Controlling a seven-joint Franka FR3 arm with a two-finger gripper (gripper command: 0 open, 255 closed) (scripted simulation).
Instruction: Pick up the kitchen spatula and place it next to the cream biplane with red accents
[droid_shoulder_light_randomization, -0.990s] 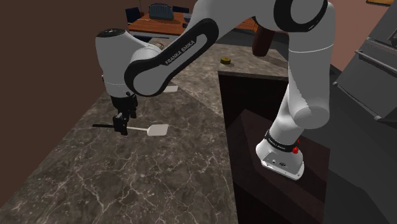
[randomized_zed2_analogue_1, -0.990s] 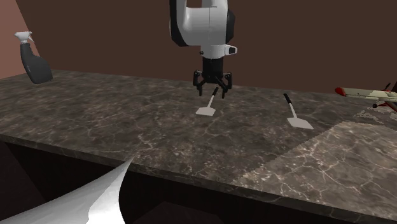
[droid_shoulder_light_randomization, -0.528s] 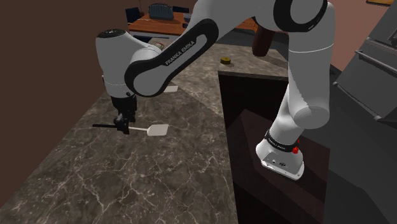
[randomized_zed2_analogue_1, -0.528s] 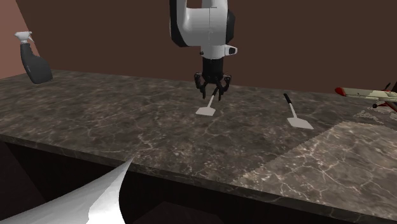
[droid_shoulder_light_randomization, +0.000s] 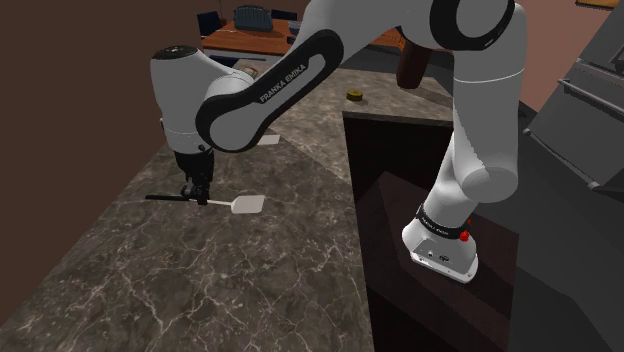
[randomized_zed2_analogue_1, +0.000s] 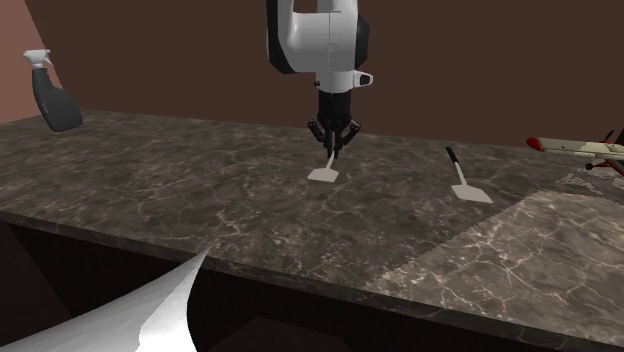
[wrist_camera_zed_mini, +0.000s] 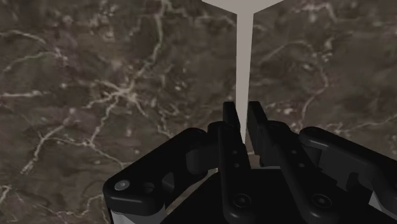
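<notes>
Stretching over a dark, pale-veined marbled surface (droid_shoulder_light_randomization: 200, 290), the white Franka arm with dark joints (droid_shoulder_light_randomization: 260, 95) reaches from its stand at the shoulder view's lower right down to a spot near the surface's left edge. A dark grey spray bottle with a pale trigger head (randomized_zed2_analogue_1: 52, 95) shows at the second exterior view's upper left. A curled white sheet corner (randomized_zed2_analogue_1: 150, 305) rises from that view's bottom edge. At the same view's right edge sits the cream biplane with red wingtips (randomized_zed2_analogue_1: 585, 150), well apart from the arm. Between the arm and the biplane lies a second pale, flat-bladed spatula with a dark handle (randomized_zed2_analogue_1: 465, 182), apart from both. The pale kitchen spatula with a squarish blade and thin neck (droid_shoulder_light_randomization: 245, 206) lies on the surface directly beneath the hand, its blade toward the second exterior camera and its dark handle away. The black fingers (wrist_camera_zed_mini: 231, 119) are clamped on its slim neck, one on each side.
</notes>
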